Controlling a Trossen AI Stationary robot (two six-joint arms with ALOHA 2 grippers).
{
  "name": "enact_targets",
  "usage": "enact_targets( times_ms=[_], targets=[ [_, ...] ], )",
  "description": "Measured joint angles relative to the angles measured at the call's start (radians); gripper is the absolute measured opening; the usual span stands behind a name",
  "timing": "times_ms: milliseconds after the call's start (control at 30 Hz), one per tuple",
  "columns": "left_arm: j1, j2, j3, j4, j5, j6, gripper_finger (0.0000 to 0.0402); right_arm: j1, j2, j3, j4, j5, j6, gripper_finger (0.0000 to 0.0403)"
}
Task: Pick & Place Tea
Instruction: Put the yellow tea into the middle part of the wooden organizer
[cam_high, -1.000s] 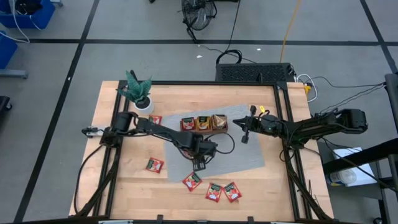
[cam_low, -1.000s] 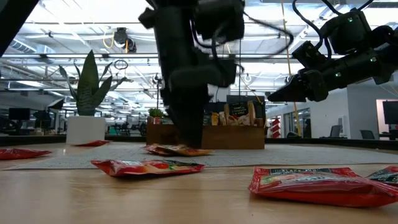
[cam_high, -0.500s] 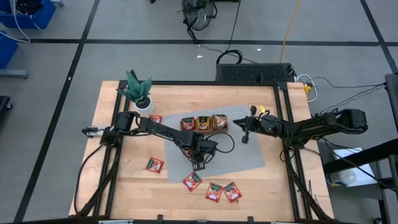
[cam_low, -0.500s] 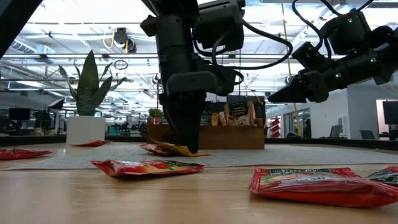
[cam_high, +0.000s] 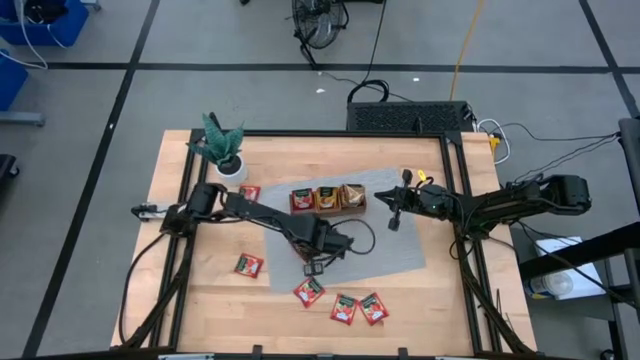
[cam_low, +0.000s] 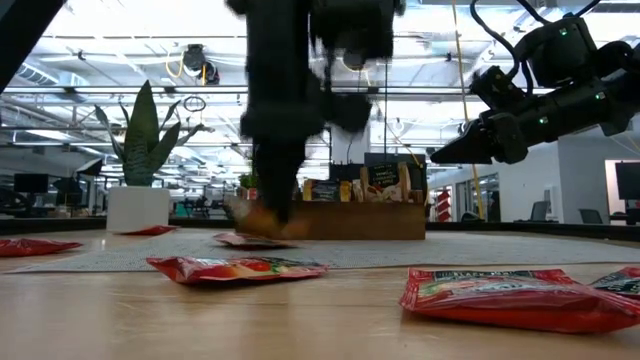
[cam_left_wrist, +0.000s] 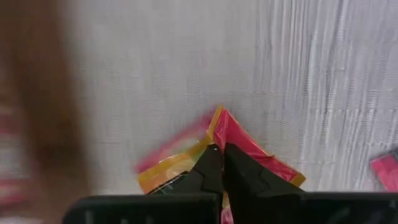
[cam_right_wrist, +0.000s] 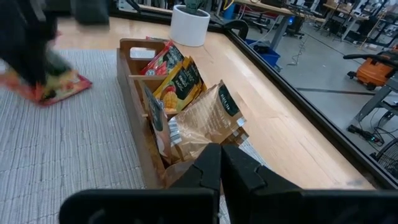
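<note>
Now the left gripper (cam_left_wrist: 219, 163), over the grey mat (cam_high: 400, 250), pinches a red-and-yellow tea sachet (cam_left_wrist: 239, 140) and lifts it, so next comes a carry to the wooden tray (cam_right_wrist: 134, 93), while the clenched right gripper (cam_high: 392, 222) waits empty nearby.
</note>
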Motion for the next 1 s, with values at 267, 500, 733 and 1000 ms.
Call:
enact_targets(
  times_ms=[267,500,733,1000],
  targets=[
    [-0.009,-0.014,0.209,-0.176,-0.34,0.147,0.0005,0.0,0.0,0.0,-0.001,0.0,0.0,0.0],
    [0.04,-0.017,0.16,-0.022,-0.47,0.55,0.0005,0.0,0.0,0.0,-0.001,0.0,0.0,0.0],
    [0.108,-0.018,0.043,0.197,-0.479,0.791,0.0005,0.0,0.0,0.0,-0.004,0.0,0.0,0.0],
    [0.155,-0.019,-0.039,0.3,-0.478,0.887,0.0009,0.0,0.0,0.0,-0.004,0.001,-0.003,0.0]
  ],
)
